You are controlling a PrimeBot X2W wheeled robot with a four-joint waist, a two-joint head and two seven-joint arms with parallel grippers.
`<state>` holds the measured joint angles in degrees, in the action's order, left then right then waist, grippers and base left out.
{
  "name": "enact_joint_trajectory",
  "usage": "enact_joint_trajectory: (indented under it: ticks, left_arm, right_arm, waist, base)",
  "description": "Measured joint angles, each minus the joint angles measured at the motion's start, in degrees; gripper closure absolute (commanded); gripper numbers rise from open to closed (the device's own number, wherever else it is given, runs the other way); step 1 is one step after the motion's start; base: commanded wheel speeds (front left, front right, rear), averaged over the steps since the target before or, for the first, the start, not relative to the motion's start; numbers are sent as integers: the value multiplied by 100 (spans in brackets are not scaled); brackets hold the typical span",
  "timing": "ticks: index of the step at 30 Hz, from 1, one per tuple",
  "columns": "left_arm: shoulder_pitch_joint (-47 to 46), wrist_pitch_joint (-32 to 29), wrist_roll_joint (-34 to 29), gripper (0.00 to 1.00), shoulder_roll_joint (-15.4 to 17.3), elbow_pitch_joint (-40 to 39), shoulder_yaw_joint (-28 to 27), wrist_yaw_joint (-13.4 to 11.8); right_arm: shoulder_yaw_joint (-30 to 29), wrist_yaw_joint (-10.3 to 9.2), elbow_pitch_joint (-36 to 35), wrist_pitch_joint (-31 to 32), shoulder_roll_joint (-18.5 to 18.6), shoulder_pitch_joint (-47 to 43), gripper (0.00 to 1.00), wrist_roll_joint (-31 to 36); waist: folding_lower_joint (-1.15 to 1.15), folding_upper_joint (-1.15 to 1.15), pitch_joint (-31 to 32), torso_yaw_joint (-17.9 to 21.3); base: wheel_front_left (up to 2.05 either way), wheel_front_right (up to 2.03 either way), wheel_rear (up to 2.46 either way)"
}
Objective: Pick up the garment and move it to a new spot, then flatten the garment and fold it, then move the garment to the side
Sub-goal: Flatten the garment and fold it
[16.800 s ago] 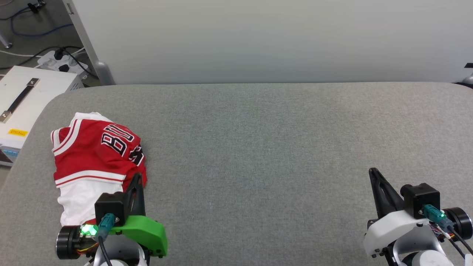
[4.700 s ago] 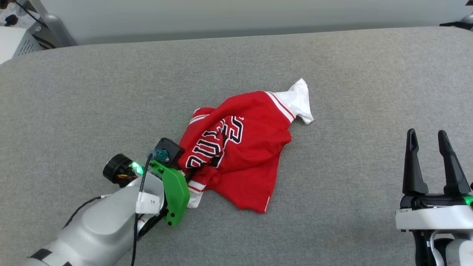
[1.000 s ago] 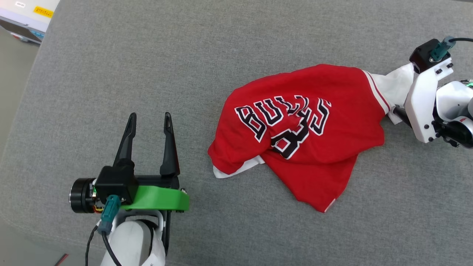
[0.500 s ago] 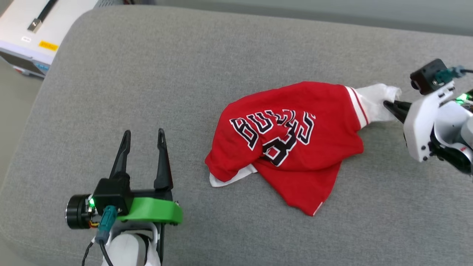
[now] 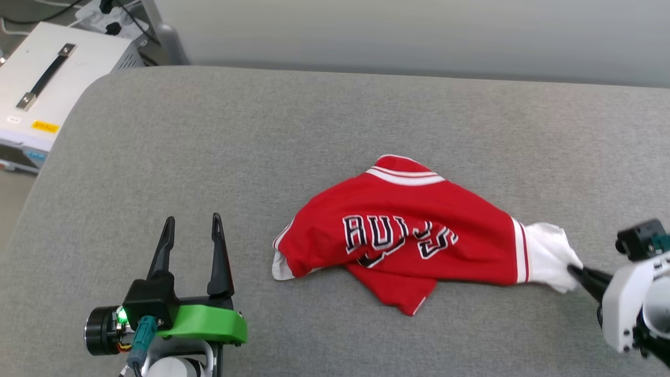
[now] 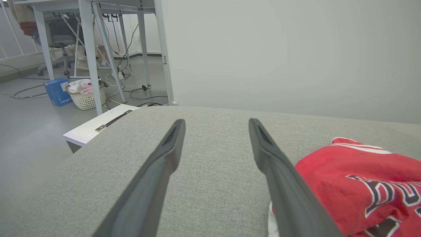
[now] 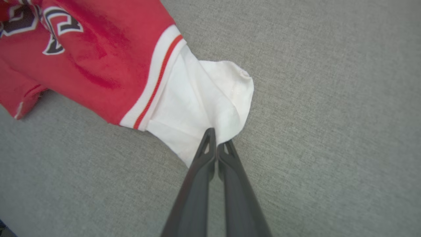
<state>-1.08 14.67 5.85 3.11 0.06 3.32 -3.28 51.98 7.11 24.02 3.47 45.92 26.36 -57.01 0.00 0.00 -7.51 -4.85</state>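
1. Locate the shirt (image 5: 413,235). It lies crumpled on the grey padded table (image 5: 335,115), slightly right of centre. The lettering faces up and is partly creased under. 1 white sleeve (image 5: 547,256) points toward your right side. A second white edge shows at the opposite, left end of the heap.

2. Check the right claw (image 5: 574,271). Its 2 fingers are pressed together on the outer end of the white sleeve, pinching a small tuck of cloth. The right wrist view shows the cloth gathered to a point at the fingertips. This grip point makes sense because the sleeve end is the shirt's outermost part. A pull from there should draw the body out lengthwise instead of bunching it. The red cloth next to the sleeve lies drawn toward the claw, while the lower part is doubled under.

3. Check the left claw (image 5: 192,219). Its 2 fingers are spread wide and hold nothing. It sits raised over bare table, near the shirt's left end but apart from it. In the left wrist view the shirt lies just past 1 finger. This position appears chosen so the claw can take the opposite end.

4. Assess progress. The shirt is judged to be at the flattening stage, and no fold is made yet. The next move probably calls for a grip on the left end, so the 2 claws can pull the cloth taut.

5. Note the risk. The pinch is shallow, and thin cloth may slip out under a hard pull.
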Motion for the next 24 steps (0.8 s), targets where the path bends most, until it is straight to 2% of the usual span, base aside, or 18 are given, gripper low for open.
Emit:
enact_joint_trajectory:
  ticks: [8,14,15,16,17,18,20,24]
  left_arm:
    - [23,0,-1,0,-1,12,-7,12]
    - [91,0,-32,0,-1,40,-13,32]
    - [106,0,-35,0,-1,45,-22,34]
    - [109,0,-38,0,-1,51,-34,35]
    - [110,0,-46,0,-1,53,-49,36]
    - [110,0,-57,0,-1,53,-66,51]
    - [112,0,-91,0,-1,52,-99,58]
    - [124,0,-131,0,-1,44,-147,99]
  right_arm:
    - [-760,1,-79,-29,-79,-1433,100,-165]
    - [-1304,41,-122,-100,-282,-2055,100,-83]
    - [-1424,41,-131,-132,-338,-2104,85,-32]
    - [-1527,42,-136,-156,-385,-2149,61,14]
    - [-1648,42,-157,-169,-437,-2193,56,51]
    - [-1786,41,-183,-177,-475,-2237,43,103]
    - [-2072,42,-241,-259,-499,-2275,0,289]
    - [-2760,41,-603,-267,-472,-2288,0,615]
  waist:
    - [0,0,196,206]
    - [0,0,257,219]
    - [0,0,265,225]
    - [0,0,272,231]
    - [0,0,283,240]
    - [0,0,296,247]
    - [0,0,317,263]
    - [0,0,345,291]
  base:
    - [0,0,0]
    - [0,0,0]
    - [0,0,0]
    - [0,0,0]
    - [0,0,0]
    - [0,0,0]
    - [0,0,0]
    - [0,0,0]
